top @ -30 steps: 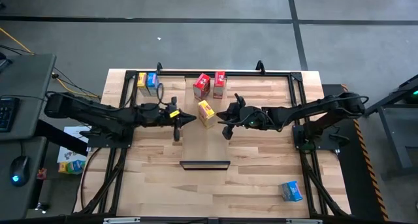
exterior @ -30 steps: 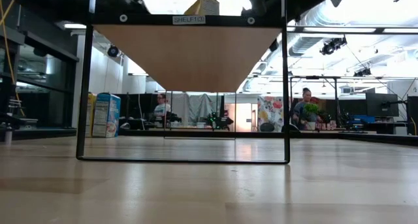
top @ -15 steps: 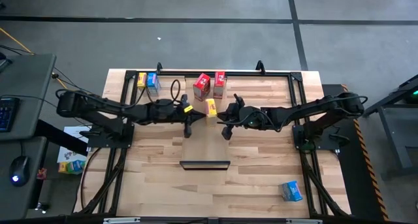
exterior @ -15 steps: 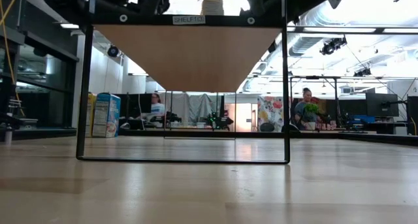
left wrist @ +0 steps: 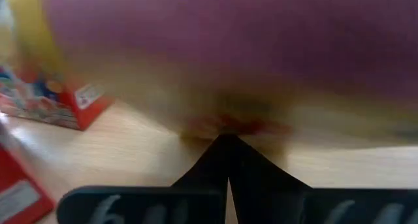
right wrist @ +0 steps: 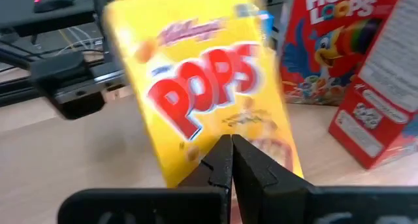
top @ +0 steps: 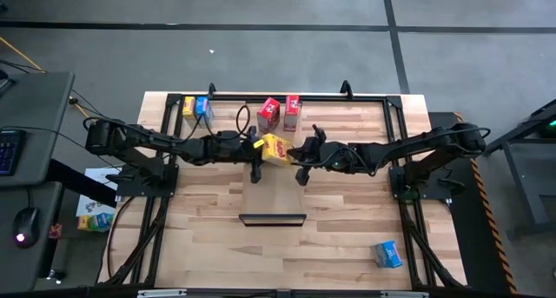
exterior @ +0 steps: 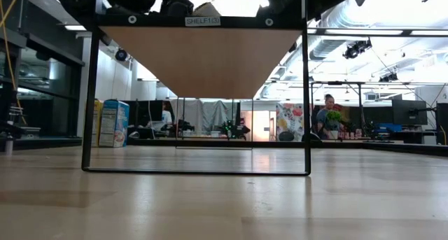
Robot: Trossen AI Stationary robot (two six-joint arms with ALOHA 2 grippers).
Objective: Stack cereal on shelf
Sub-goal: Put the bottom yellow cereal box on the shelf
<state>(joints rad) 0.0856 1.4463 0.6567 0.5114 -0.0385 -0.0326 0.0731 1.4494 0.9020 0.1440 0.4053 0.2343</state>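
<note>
A yellow cereal box (top: 276, 148) leans tilted around the middle of the pale shelf (top: 274, 194), between my two grippers. My left gripper (top: 263, 149) is shut and comes at the box from the table's left. My right gripper (top: 292, 155) is shut and stands on the box's right side; the box's printed front (right wrist: 209, 100) fills the right wrist view. Two red boxes (top: 269, 114) (top: 292, 112) stand on the shelf's far end. A yellow box (top: 188, 107) and a blue box (top: 203, 109) stand at the far left. Another blue box (top: 387, 254) lies at the near right. My left gripper presses its shut fingertips (left wrist: 226, 152) against a broad face of the yellow box (left wrist: 222, 119), low on it. The fingers come nearly level from the table's left. The box is tilted, its lower end on the shelf. My right gripper's shut fingertips (right wrist: 230, 155) stand before the lower part of the box's front (right wrist: 261, 145); whether they touch it, I cannot tell.
The shelf is raised on a black frame (exterior: 91, 93), with a black lip (top: 272, 218) at its near end. Black rails (top: 395, 124) run along the table's sides. People sit in the room beyond the table (exterior: 327, 114).
My left gripper has gone toward the table's right edge, up to the yellow box, staying shut. The yellow box has turned and tipped around the shelf's middle and now leans with a broad face showing from above.
</note>
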